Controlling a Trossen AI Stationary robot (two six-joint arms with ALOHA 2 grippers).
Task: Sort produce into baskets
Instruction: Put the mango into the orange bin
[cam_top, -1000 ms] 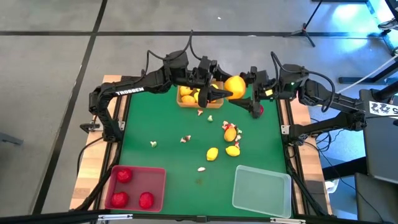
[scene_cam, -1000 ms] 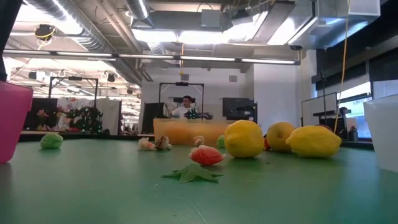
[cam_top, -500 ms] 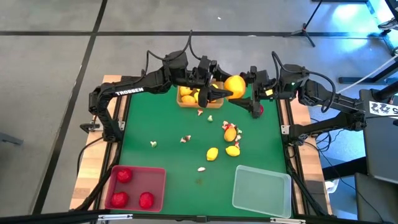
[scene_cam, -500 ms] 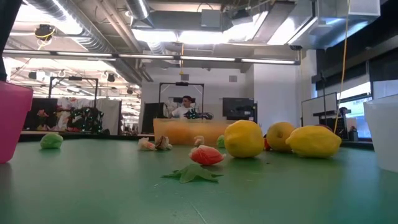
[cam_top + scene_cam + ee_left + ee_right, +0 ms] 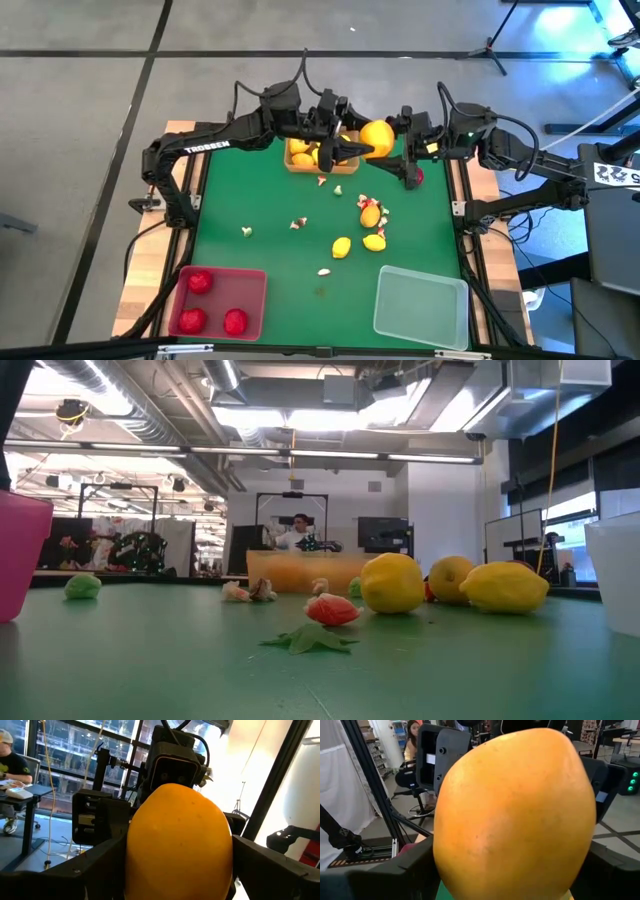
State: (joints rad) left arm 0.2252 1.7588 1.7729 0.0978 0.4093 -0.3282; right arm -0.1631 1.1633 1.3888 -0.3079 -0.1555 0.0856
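A large orange fruit [image 5: 378, 138] hangs in the air over the table's far middle, just right of the orange-tan basket [image 5: 296, 163], which holds yellow fruits. My left gripper [image 5: 362, 148] reaches it from the left and my right gripper [image 5: 396, 152] from the right, and both are shut on it. The fruit fills the left wrist view [image 5: 179, 835] and the right wrist view [image 5: 515, 815]. Loose yellow fruits [image 5: 342, 247] and small whitish-and-red bits [image 5: 298, 223] lie on the green mat. The low view shows neither gripper. My left gripper pinches the orange fruit between its two fingers, one on each flank [image 5: 131, 855]. The fingers [image 5: 100, 865] come level from the table's left. The fruit is lifted clear of the table. My right gripper pinches the same fruit on two opposite flanks [image 5: 442, 865], one finger [image 5: 405, 872] on each side. It comes level from the table's right, facing the left gripper. The fruit hangs clear between the two grippers.
A red basket [image 5: 252, 282] with three red fruits stands at the near left, and a clear basket [image 5: 420, 305] at the near right. A red fruit [image 5: 418, 177] lies by the right edge under my right arm. Yellow fruits [image 5: 392, 582] and a green leaf [image 5: 305, 640] lie mid-table.
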